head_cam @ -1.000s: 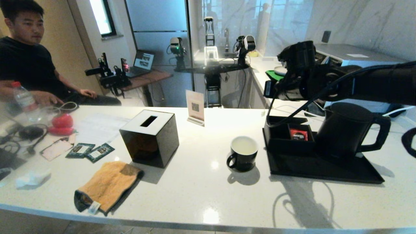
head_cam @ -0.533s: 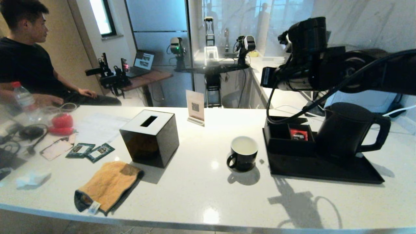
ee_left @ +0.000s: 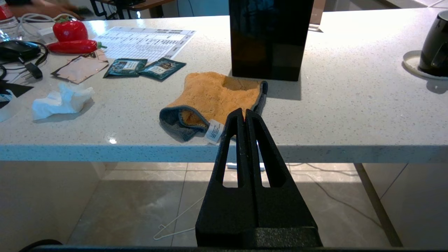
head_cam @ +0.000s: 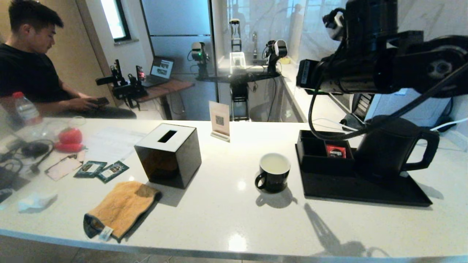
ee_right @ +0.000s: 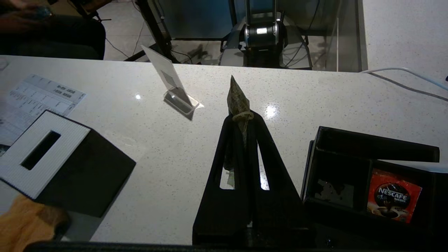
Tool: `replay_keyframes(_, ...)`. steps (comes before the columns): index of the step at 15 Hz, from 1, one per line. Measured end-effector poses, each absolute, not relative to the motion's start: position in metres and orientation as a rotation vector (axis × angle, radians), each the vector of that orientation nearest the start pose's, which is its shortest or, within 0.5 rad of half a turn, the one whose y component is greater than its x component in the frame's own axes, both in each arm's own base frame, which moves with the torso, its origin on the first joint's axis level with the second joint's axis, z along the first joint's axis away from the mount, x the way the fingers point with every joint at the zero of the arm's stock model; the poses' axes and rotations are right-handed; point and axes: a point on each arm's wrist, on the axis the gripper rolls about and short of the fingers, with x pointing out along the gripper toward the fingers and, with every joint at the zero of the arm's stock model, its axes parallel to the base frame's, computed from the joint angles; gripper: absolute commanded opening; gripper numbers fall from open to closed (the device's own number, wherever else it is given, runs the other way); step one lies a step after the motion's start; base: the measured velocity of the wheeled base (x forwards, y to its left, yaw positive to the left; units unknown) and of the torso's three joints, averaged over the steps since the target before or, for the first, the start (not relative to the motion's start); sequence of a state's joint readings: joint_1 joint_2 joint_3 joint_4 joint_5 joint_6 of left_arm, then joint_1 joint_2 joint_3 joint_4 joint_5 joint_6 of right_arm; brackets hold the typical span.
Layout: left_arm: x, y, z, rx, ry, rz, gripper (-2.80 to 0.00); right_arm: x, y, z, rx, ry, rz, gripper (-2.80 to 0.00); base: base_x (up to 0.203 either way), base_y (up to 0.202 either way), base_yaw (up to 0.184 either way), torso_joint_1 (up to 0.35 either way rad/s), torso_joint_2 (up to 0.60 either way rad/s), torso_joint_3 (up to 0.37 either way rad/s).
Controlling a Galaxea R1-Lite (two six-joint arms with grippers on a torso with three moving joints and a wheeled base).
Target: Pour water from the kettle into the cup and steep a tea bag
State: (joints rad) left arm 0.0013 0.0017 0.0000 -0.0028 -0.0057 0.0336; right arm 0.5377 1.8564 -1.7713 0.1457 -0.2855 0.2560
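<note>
Cup (head_cam: 273, 171) sits on the counter (head_cam: 226, 215) near the middle, just left of the tray (head_cam: 362, 190), not touching it. On the tray, the kettle (head_cam: 391, 148) stands at the right, and a divided box (head_cam: 318, 153) at the tray's back left holds a packet (head_cam: 335, 151) in its right compartment. Tissue box (head_cam: 168, 153) is left of the cup, well apart; a card stand (head_cam: 219, 120) behind, between the two. A cloth (head_cam: 122, 208) lies in front of the tissue box, two sachets (head_cam: 100, 170) to its left, peppers (head_cam: 69, 139) further back left
</note>
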Motion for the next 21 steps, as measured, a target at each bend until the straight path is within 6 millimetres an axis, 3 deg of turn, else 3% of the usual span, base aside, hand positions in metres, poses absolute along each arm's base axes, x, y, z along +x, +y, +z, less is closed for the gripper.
replay_keyframes(9, -0.023, 0.0, 0.076, 0.033, -0.002, -0.005, -2.8, 0.281, 0.19, 0.342, 0.127, 0.207, 0.306, -2.8, 0.0, 0.0, 0.0, 0.0, 0.0, 0.0)
replay_keyframes(21, -0.024, 0.0, 0.081, 0.044, -0.021, -0.017, -2.8, 0.276, 0.198, 0.341, 0.11, 0.208, 0.337, -2.8, 0.0, 0.0, 0.0, 0.0, 0.0, 0.0)
